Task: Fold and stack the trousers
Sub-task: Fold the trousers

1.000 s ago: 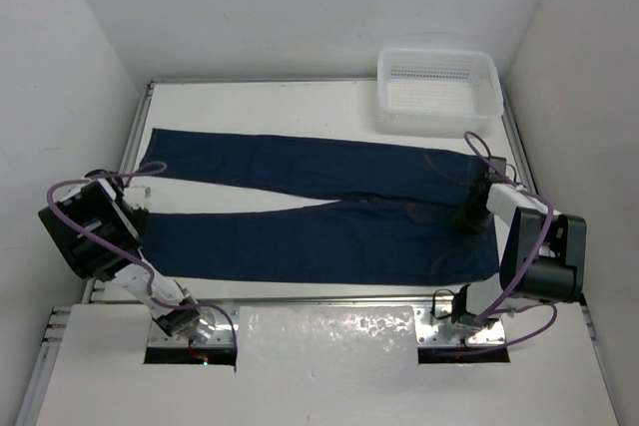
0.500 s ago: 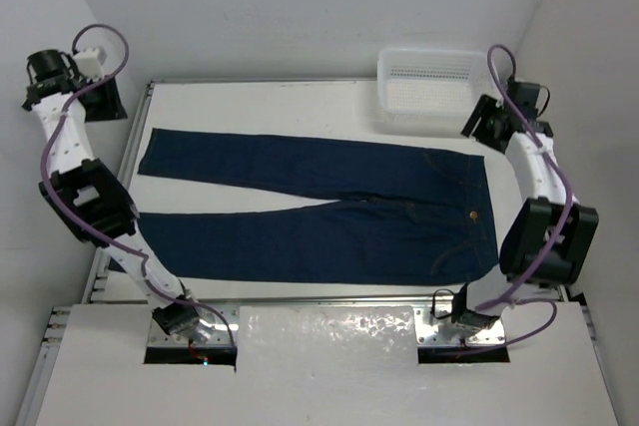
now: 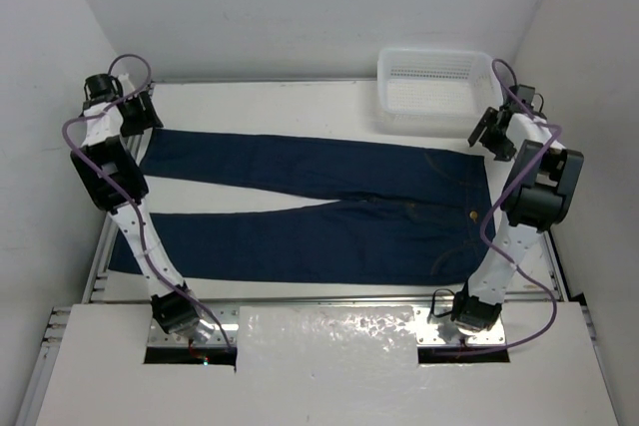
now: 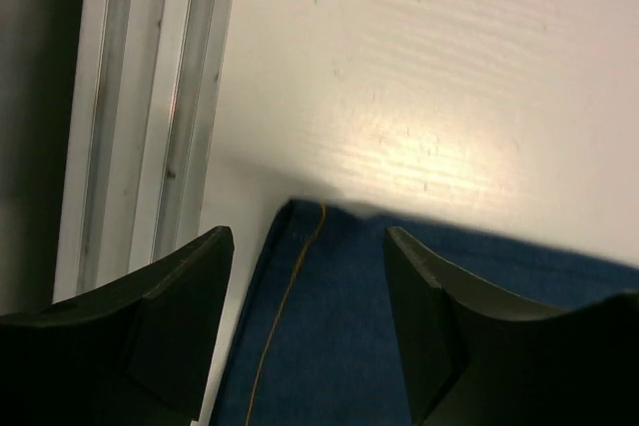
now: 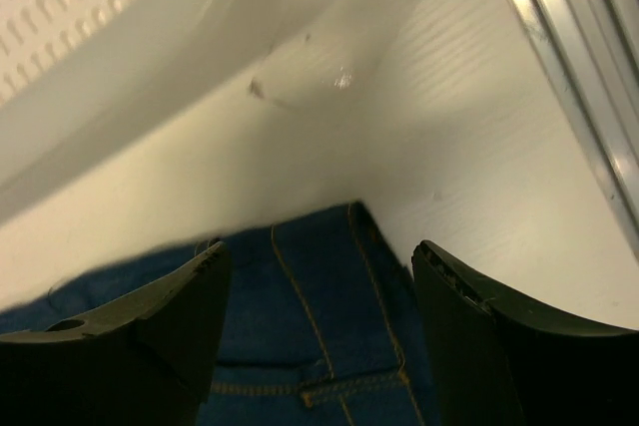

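Since half a second ago, both arms have drawn inward to the far corners of the long dark navy denim jeans (image 3: 319,212). The jeans lie unmoved, spread flat across the white bench (image 3: 280,107), with the waist at the right and the legs running left.

From above, the left tool (image 3: 138,113) sits over the far leg's hem corner. The right tool (image 3: 490,133) sits over the far waist corner, just beside the white plastic mesh basket (image 3: 439,52).

At the left wrist, the left tool (image 4: 308,238) has its dark fingers spread, framing the hem corner with its orange stitch line. A metal rail (image 4: 150,147) runs along the bench edge.

At the right wrist, the right tool (image 5: 319,251) is likewise spread around the waist corner, with the basket wall close behind. Whether either tool touches the cloth cannot be told.
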Tool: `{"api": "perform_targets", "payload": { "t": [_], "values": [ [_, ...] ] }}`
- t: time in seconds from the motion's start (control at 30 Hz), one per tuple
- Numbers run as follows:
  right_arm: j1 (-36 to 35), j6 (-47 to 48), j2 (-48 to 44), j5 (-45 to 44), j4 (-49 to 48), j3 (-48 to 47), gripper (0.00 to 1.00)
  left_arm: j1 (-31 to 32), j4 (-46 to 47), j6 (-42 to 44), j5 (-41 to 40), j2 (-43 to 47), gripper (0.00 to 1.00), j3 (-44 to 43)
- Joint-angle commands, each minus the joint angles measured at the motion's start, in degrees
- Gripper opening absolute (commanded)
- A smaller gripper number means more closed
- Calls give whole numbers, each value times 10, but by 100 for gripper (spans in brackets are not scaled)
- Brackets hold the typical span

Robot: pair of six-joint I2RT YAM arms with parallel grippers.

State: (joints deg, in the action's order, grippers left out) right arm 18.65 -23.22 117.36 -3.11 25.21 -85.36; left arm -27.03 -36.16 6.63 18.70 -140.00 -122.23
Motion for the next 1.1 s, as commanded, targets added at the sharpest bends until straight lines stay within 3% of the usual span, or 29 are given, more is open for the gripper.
{"api": "perform_targets", "payload": {
  "t": [0.0, 0.27, 0.5, 0.67, 0.97, 1.0, 1.07],
  "values": [
    [0, -2, 15, -8, -8, -52, 71, 18, 68, -28, -15, -13, 60, -50],
    [-4, 8, 77, 7, -8, -71, 73, 25, 129, -58, -2, -58, 60, -15],
    [-13, 20, 92, -18, 12, -73, 74, 30, 123, -55, -20, -79, 58, -25],
    [-13, 36, 91, -27, 20, -64, 73, 31, 95, -42, 20, -60, 33, -2],
    [-13, 48, 55, -12, -9, -20, 69, 32, 60, -16, 42, -22, 35, 32],
    [-13, 47, 41, -8, -24, 2, 67, 31, 56, -14, 43, -22, 32, 31],
    [-13, 37, 29, -4, -40, 34, 56, 31, 48, -14, 49, -24, 13, 30]
  ]
}}
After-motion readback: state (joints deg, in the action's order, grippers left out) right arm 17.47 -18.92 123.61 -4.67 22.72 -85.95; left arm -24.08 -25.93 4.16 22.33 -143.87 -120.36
